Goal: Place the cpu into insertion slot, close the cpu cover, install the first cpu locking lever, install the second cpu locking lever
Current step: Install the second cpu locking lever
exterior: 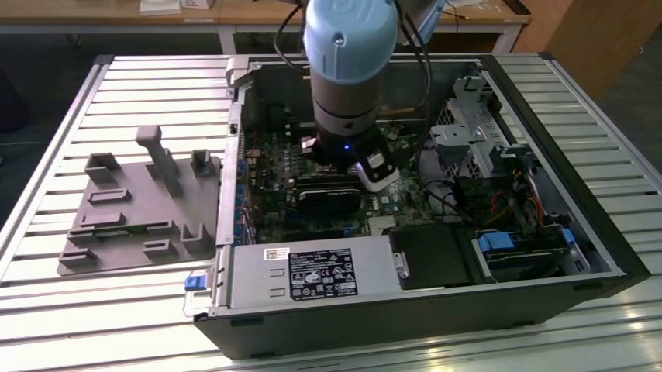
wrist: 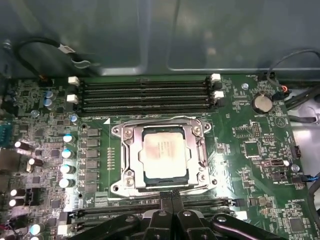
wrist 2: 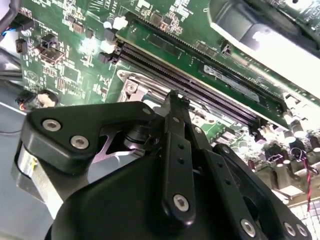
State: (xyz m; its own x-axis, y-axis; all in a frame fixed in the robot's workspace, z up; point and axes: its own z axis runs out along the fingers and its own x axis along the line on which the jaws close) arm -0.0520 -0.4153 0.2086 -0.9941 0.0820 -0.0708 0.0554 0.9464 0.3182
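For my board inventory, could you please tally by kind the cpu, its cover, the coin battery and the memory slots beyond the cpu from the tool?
cpu: 1
cpu cover: 1
coin battery: 1
long black memory slots, on the far side of the cpu from the tool: 4
Total: 7

Dim case interior, glare top-right
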